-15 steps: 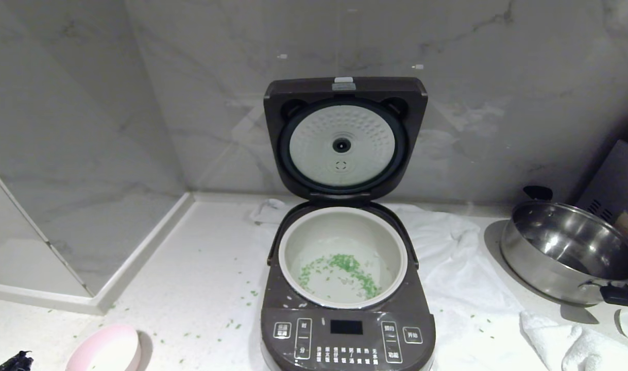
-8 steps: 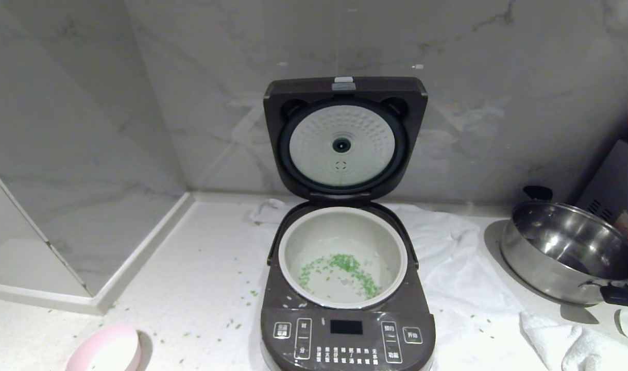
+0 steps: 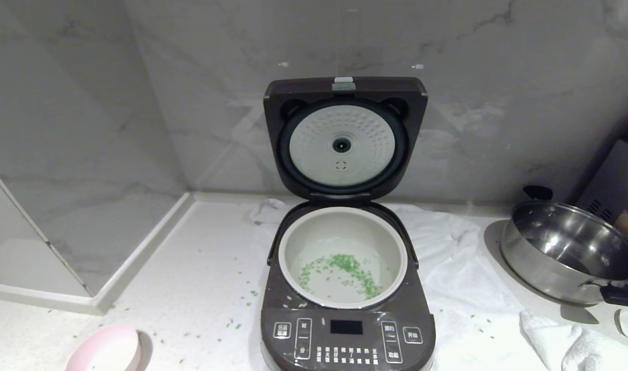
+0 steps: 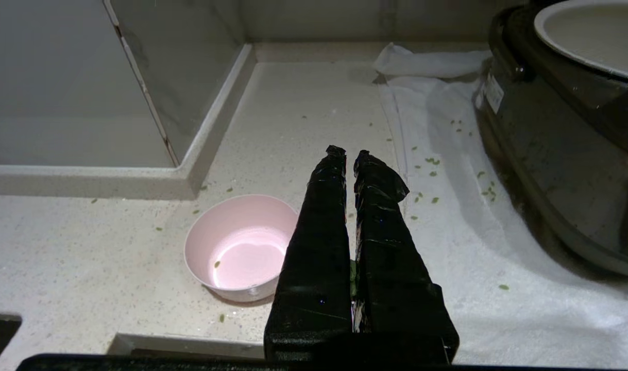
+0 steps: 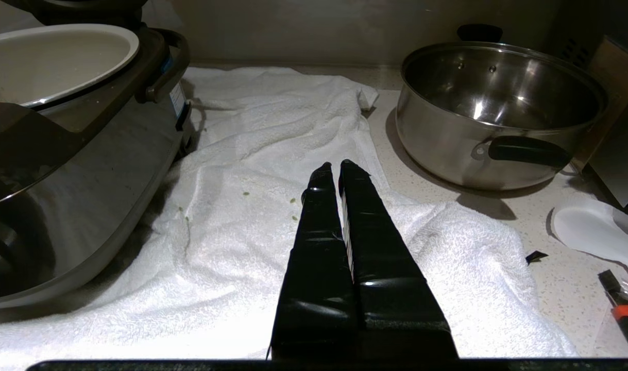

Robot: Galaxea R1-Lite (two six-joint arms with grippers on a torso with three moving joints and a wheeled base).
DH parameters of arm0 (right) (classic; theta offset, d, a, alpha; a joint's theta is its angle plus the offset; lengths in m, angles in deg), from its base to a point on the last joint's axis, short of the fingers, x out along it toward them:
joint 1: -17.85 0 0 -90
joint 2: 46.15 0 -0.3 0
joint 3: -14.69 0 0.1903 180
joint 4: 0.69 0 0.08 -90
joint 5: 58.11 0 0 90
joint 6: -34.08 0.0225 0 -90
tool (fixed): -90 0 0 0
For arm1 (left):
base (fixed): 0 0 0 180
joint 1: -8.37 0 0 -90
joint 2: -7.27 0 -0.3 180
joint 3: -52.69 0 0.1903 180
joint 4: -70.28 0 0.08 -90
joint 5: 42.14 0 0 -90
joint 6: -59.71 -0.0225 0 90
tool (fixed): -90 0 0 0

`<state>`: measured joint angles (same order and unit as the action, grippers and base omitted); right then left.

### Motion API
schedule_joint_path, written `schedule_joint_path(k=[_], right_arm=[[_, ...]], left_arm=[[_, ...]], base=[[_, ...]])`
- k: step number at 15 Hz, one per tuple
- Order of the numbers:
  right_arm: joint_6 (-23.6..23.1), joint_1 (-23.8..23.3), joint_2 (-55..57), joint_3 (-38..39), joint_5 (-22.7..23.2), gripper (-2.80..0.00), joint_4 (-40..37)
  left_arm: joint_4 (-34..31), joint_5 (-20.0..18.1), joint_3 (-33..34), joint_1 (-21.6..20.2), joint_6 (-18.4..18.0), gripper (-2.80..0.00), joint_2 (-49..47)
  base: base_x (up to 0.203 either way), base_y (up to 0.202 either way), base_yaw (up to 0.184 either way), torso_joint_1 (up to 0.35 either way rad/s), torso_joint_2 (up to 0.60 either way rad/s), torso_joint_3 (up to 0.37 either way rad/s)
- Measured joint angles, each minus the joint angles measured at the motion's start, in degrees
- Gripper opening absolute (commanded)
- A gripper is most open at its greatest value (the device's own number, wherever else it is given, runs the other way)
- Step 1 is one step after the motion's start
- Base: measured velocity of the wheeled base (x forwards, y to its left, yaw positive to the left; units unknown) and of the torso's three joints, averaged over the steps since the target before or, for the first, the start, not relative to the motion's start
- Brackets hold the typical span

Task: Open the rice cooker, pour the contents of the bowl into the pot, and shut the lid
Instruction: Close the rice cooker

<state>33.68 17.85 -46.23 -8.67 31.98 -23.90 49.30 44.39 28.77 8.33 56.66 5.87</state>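
In the head view neither gripper is seen; the rice cooker [image 3: 347,288] is shown on a white towel [image 3: 458,268] with the lid [image 3: 344,136] standing upright on its hinge, the dimpled white disc facing forward, and the pot [image 3: 343,256] is exposed below it with the contents of the bowl [image 3: 344,270] scattered as green bits across its bottom. The bowl [image 3: 107,350] is set upright on the pale speckled countertop [image 3: 190,268] at the lower left, and loose green bits are strewn over the counter between it and the cooker; grey marble wall panels [image 3: 138,103] are seen behind, and a steel pan [image 3: 569,250] with black handles is placed to the right. In the left wrist view the left gripper [image 4: 351,152] is seen with its black-wrapped fingers [image 4: 324,216] brought together, only a thin slit left between them, with a small green bit caught in it; the pink bowl is found just beside and below the fingers on the side away from the cooker, upright and nearly empty, while the cooker's dark body is seen well apart on the other side. In the right wrist view the right gripper [image 5: 338,166] is seen pressed together and empty, held above the towel, with the cooker on one side and the steel pan on the other.
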Motion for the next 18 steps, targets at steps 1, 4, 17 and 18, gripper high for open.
schedule_joint_path(k=[1, 4, 17, 18], right_arm=[[0.0, 0.0, 0.0, 0.0, 0.0, -2.80, 0.0], [-0.2, 0.0, 0.0, 0.0, -0.1, -2.80, 0.0], [2.6, 0.0, 31.2, -40.5, 10.4, -2.80, -2.2], [3.5, 0.1, 36.9, -46.1, 11.5, -2.80, -2.2]], left_arm=[[0.0, 0.0, 0.0, 0.0, -0.3, -2.80, 0.5], [-0.7, 1.8, 0.2, 0.0, -2.0, -2.80, 1.2], [-1.8, 3.3, 0.5, 0.1, -1.6, -2.80, 1.5], [-1.8, 3.3, 0.5, 0.1, -1.4, -2.80, 1.5]], base=[[0.000, 0.000, 0.000, 0.000, 0.00, 0.000], [0.000, 0.000, 0.000, 0.000, 0.00, 0.000], [0.000, 0.000, 0.000, 0.000, 0.00, 0.000], [0.000, 0.000, 0.000, 0.000, 0.00, 0.000]])
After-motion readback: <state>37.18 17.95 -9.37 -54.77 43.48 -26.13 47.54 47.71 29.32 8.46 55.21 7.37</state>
